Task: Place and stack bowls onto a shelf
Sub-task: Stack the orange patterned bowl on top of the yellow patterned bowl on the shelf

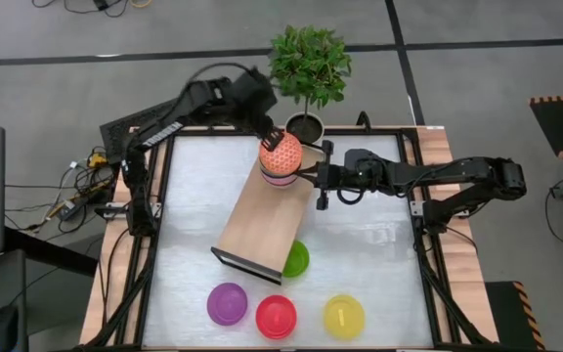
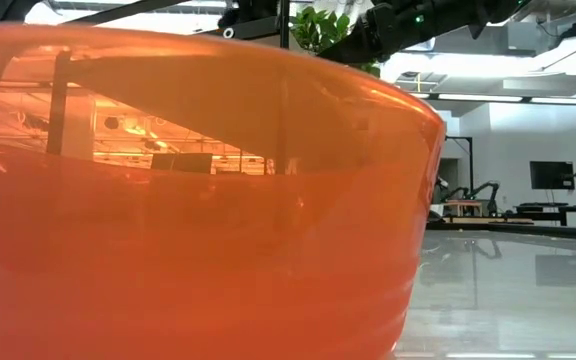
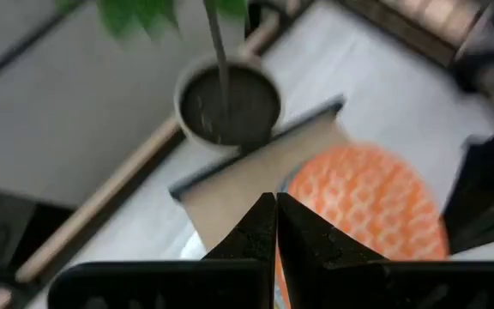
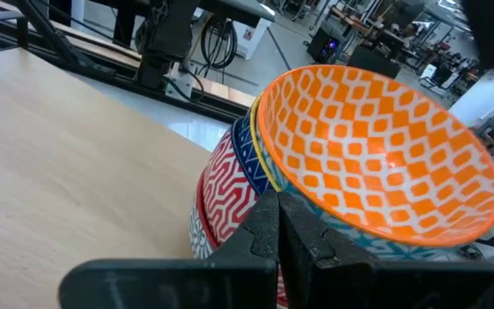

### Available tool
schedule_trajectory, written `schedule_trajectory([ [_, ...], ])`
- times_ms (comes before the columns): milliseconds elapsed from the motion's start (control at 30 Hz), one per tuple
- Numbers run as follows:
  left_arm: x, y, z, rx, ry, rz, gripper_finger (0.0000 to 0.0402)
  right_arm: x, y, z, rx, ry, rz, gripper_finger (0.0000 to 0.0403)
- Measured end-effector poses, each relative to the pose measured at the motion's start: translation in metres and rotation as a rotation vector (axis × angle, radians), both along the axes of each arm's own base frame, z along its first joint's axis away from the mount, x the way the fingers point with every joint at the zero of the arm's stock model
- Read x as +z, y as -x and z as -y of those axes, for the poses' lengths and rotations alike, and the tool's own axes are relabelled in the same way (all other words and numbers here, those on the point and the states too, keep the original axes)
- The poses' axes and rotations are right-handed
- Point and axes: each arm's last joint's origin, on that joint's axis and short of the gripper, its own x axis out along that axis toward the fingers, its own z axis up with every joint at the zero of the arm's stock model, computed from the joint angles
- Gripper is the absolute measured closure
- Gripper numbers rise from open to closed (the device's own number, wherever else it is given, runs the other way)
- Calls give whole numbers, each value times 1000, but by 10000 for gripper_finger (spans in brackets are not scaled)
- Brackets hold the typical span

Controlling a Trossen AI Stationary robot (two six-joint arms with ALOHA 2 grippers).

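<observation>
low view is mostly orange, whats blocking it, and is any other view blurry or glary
Low view: a translucent red bowl sits right against the lens, lights glowing through it, with ceiling lights mirrored on the table. Left wrist view: plant pot and orange bowl are soft and smeared. High view: pale glare patches on the white tabletop.

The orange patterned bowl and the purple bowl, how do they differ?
The orange patterned bowl carries a white checker-like print; the purple bowl is plain. The orange patterned bowl sits tilted on top of a stack of patterned bowls on the wooden shelf; the purple bowl rests alone and level on the white table. Both are small and round.
</observation>
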Motion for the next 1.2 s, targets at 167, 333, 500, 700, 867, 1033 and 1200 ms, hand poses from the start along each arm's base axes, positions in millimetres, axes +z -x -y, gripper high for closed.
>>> schedule_trajectory([
  [167, 12, 6, -5, -58, 15, 145, 401, 0, 0, 0, -2, 0, 0, 383],
  [333, 0, -2, -19, -91, 98, 146, 401, 0, 0, 0, -7, 1, -1, 383],
  [500, -14, -13, -29, -119, 147, 138, 401, 0, 0, 0, -15, 0, -4, 383],
  [700, -22, -13, -34, -112, 187, 93, 402, 0, 0, 0, -15, 0, -5, 383],
  [867, -23, -9, -33, -104, 202, 62, 401, 0, 0, 0, -14, 7, -6, 383],
  [1033, -24, -9, -33, -104, 204, 58, 401, 0, 0, 0, -14, 11, -7, 383],
  [1200, -30, -11, -35, -100, 222, 28, 402, 0, 0, 0, -15, 11, -8, 383],
])
